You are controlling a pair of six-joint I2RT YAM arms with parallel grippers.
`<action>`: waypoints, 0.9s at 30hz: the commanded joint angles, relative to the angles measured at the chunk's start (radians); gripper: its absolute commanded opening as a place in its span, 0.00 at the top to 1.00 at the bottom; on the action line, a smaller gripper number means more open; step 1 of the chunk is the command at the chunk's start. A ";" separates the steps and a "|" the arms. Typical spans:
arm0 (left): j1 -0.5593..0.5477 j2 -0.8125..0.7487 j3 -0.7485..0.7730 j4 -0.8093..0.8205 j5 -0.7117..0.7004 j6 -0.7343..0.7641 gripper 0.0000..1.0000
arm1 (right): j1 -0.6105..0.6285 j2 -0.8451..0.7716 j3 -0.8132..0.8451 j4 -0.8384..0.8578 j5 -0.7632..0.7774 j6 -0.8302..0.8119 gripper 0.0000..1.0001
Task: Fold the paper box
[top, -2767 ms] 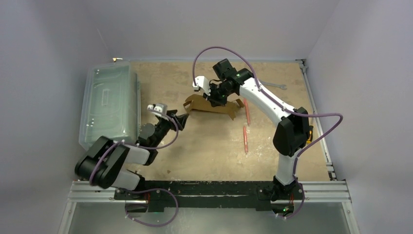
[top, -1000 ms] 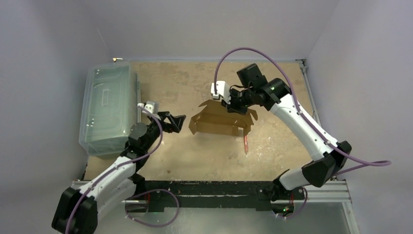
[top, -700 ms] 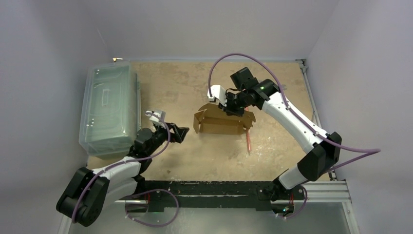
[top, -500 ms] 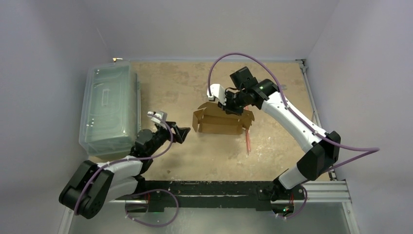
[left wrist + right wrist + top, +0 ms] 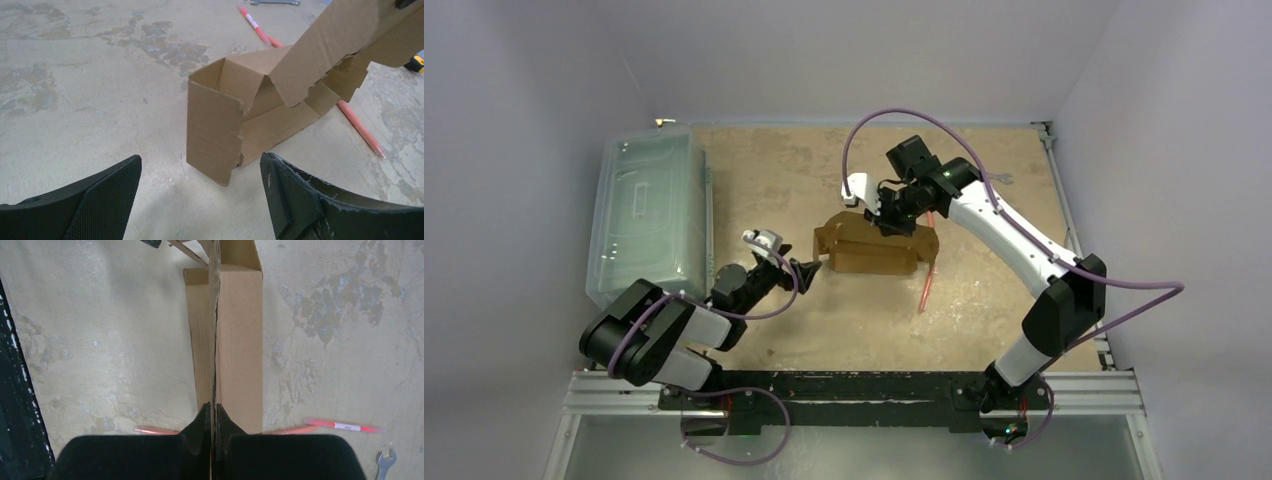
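Brown paper box (image 5: 874, 255) sits on the table (image 5: 844, 325), long axis left to right, gripped at its top by the closed right end effector (image 5: 885, 217), while the left end effector (image 5: 814, 269), gaping and empty, faces its left end closely.

Looks like a robotics lab test cell to me: two arms (image 5: 1014, 235) bolted to an aluminium rail (image 5: 1104, 392), blank grey walls (image 5: 864, 60) boxing in a scuffed, stained tabletop (image 5: 864, 320), and a wrench (image 5: 386, 458) left lying out.

Even, soft overhead light, faint diffuse shadows, no glare, overhead view slightly soft, wrist views sharp
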 commanded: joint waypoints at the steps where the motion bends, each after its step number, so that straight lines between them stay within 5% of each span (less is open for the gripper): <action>1: -0.002 0.030 -0.019 0.192 0.018 0.016 0.12 | 0.000 0.005 0.043 -0.025 -0.010 -0.016 1.00; 15: 0.018 0.008 -0.102 0.294 -0.076 0.028 0.18 | 0.000 -0.020 0.039 -0.024 -0.017 -0.019 1.00; 22: 0.024 -0.152 0.023 -0.139 -0.193 -0.020 0.26 | 0.000 -0.029 0.023 -0.033 -0.007 -0.032 1.00; 27: 0.024 -0.097 0.089 -0.192 -0.224 -0.031 0.35 | -0.001 -0.021 0.030 -0.033 -0.016 -0.032 1.00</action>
